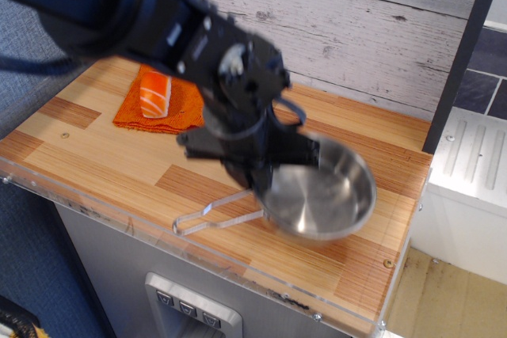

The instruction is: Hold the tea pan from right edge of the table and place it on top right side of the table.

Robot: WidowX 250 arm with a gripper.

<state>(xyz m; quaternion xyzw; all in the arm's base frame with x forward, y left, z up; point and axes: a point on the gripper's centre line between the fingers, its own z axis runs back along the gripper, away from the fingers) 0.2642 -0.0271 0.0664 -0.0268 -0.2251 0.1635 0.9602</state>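
Observation:
The tea pan [325, 199] is a shiny steel saucepan with a thin wire-loop handle [214, 217] that points left toward the front edge. It is tilted and seems lifted a little off the right half of the table [95, 156]. My black gripper [263, 189] comes down from the upper left and is shut on the pan's left rim, near where the handle joins. The fingertips are blurred and partly hidden by the wrist.
An orange cloth [170, 115] with a salmon-sushi toy [153, 93] on it lies at the back left. A clear plastic rim [119, 213] runs along the table's front. A grey plank wall [356, 29] stands behind, and a white ribbed surface [475, 156] lies to the right.

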